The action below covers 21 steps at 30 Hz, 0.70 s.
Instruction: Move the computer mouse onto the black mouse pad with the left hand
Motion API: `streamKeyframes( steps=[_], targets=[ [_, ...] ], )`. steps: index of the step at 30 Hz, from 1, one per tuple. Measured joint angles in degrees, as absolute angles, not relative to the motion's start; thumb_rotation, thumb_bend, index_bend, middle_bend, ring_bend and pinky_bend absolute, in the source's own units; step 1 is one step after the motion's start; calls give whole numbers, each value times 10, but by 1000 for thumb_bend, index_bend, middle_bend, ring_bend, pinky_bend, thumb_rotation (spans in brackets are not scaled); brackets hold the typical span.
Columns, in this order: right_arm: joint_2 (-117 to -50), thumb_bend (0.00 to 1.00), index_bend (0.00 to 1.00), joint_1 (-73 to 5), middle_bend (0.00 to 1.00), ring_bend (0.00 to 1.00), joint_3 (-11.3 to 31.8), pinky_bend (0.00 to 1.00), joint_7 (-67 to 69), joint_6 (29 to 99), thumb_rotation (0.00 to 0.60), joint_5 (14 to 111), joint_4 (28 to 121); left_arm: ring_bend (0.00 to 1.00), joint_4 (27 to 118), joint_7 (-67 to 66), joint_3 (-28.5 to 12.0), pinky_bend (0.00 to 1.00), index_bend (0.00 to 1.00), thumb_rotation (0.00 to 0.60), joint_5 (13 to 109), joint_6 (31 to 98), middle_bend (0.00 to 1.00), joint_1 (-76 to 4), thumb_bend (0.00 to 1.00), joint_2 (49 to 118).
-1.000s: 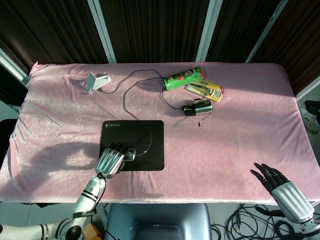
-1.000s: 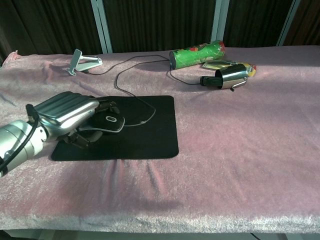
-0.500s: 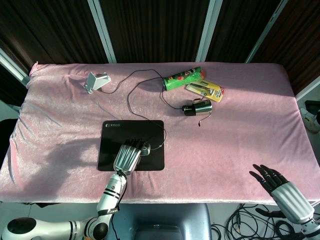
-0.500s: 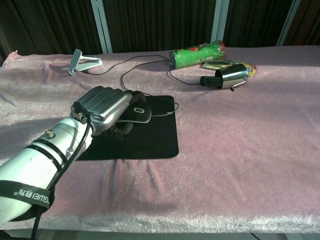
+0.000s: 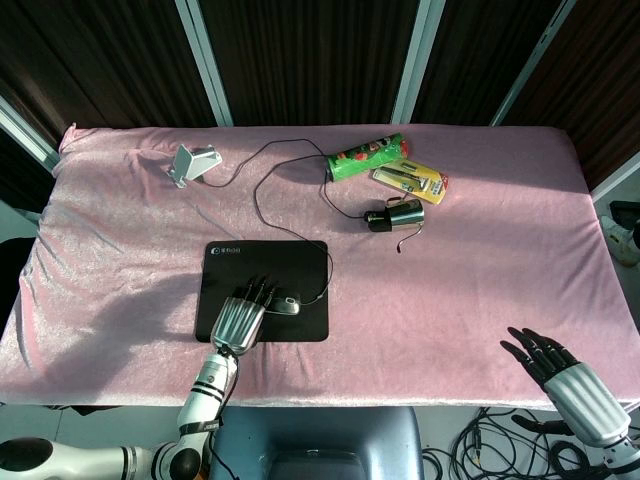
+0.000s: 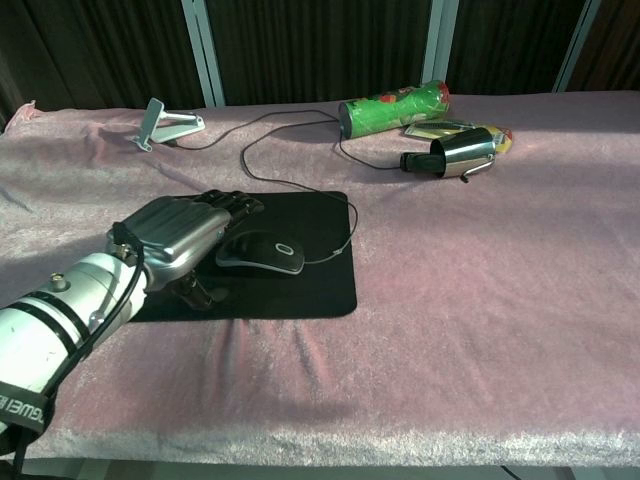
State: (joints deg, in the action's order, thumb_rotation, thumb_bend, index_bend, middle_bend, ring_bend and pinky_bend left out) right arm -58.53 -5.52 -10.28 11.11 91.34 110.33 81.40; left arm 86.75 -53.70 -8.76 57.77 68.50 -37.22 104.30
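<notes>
The dark computer mouse (image 5: 284, 303) (image 6: 262, 252) lies flat on the black mouse pad (image 5: 290, 265) (image 6: 320, 290), right of the pad's middle, about midway between its front and back edges. Its cable (image 5: 262, 190) (image 6: 245, 160) loops away toward the back of the table. My left hand (image 5: 240, 318) (image 6: 175, 235) sits just left of the mouse, fingers stretched out over the pad and holding nothing. The mouse shows free beside the hand. My right hand (image 5: 565, 375) hangs with spread fingers off the table's front right corner, seen only in the head view.
At the back stand a green chip can (image 5: 367, 156) (image 6: 392, 108) on its side, a yellow packet (image 5: 410, 179) and a tipped metal cup (image 5: 397, 215) (image 6: 455, 155). A white stand (image 5: 194, 163) (image 6: 160, 122) is at the back left. Pink cloth covers the table.
My left hand carried the mouse rightward across the pad, then let it go and drew back to the left. The mouse now lies free on the pad. The right hand stayed put.
</notes>
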Motion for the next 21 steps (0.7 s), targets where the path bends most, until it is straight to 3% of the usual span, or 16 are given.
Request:
streamKeyframes(
  steps=[8,12,15,21],
  targets=[
    [-590,101,0,-48,22,63,-98,283,113,929,600,1097,811,0,985,-543,-20,264,0,600,643,750,0,-323,309,895],
    [-594,101,0,-42,22,63,-94,283,111,937,600,1091,811,0,1025,-471,59,249,0,600,732,812,0,-259,321,780],
    [-599,101,0,-37,22,63,-89,283,109,946,600,1084,813,0,1030,-392,114,243,0,600,791,867,0,-204,321,715],
    [-607,101,0,-35,22,63,-84,283,93,941,600,1078,819,0,981,-211,165,236,0,600,886,969,0,-110,322,674]
  ],
)
